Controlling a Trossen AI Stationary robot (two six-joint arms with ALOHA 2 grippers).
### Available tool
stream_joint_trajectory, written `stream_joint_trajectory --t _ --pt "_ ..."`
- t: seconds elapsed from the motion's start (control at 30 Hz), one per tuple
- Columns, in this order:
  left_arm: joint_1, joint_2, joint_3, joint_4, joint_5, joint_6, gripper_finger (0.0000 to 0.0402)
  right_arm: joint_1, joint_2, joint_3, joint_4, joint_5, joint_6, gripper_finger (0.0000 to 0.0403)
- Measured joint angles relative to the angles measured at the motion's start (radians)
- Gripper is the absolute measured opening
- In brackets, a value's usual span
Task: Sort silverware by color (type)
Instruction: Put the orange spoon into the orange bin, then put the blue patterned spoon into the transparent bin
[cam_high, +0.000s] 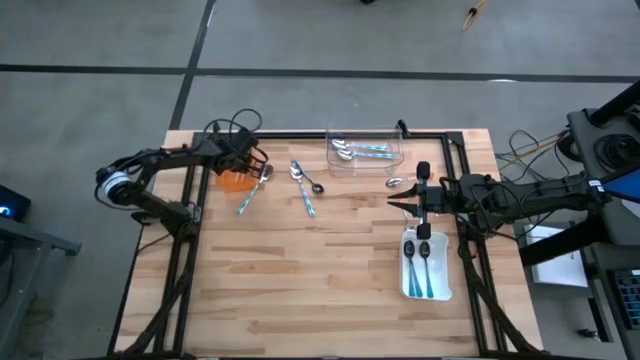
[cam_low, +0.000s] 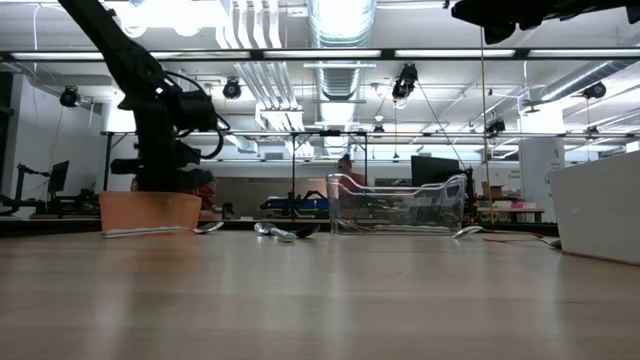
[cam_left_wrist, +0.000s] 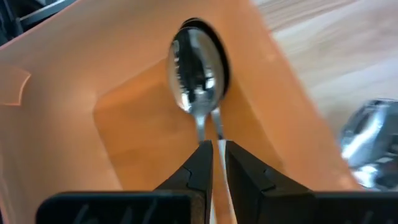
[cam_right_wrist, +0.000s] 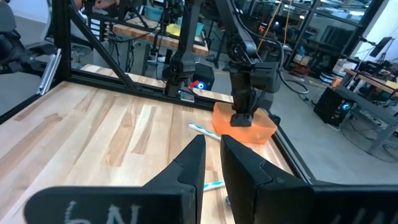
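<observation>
**Q:** Spoon (cam_left_wrist: 196, 74) nearest the lens: where is yours?

**A:** Inside your orange tray (cam_left_wrist: 74, 112), left gripper (cam_left_wrist: 217, 163) fingers a slit apart about its handle, perhaps letting go.

**Q:** Progress?

**A:** Partway. Your right gripper (cam_right_wrist: 211, 163) hovers nearly closed, empty; several loose spoons (cam_high: 303, 184) await sorting.

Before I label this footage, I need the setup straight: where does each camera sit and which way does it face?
High view: overhead, straight down on the table; both arms show, left gripper over the orange tray.
Low view: table height, level toward the room; the left arm stands over the orange tray.
Left wrist view: looks into the orange tray past the left gripper's fingers, a spoon beyond them.
Right wrist view: past the right gripper across the table.
All four share the orange tray.
</observation>
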Motion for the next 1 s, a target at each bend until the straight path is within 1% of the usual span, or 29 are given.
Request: stream_joint_trajectory --t 0.3,0.37,0.47,0.53,0.67,0.83,1.0 --pt "-0.121 -0.078 0.0 0.01 -0.001 0.005 0.0027 0.0 0.0 0.0 0.0 0.005 0.007 0.0043" --pt "-0.156 -0.106 0.0 0.027 -0.001 0.017 0.0027 0.0 0.0 0.0 0.001 0.032 0.021 0.0043" --pt "-0.211 -0.156 0.0 0.064 -0.001 0.043 0.0027 0.0 0.002 0.0 0.001 0.1 0.048 0.0043" --pt "-0.245 -0.19 0.0 0.077 -0.02 0.045 0.0027 0.0 0.008 0.0 0.002 0.131 0.063 0.0043" --pt "-0.289 -0.26 0.0 0.07 -0.052 0.057 0.0027 0.0 0.026 0.0 0.012 0.137 0.07 0.0043" --pt "-0.337 -0.344 0.0 0.061 -0.051 0.061 0.0027 0.0 0.077 0.018 0.032 0.138 0.123 0.0043" --pt "-0.417 -0.399 0.0 0.068 -0.051 0.084 0.0027 0.0 0.172 0.048 0.039 0.151 0.206 0.0043"
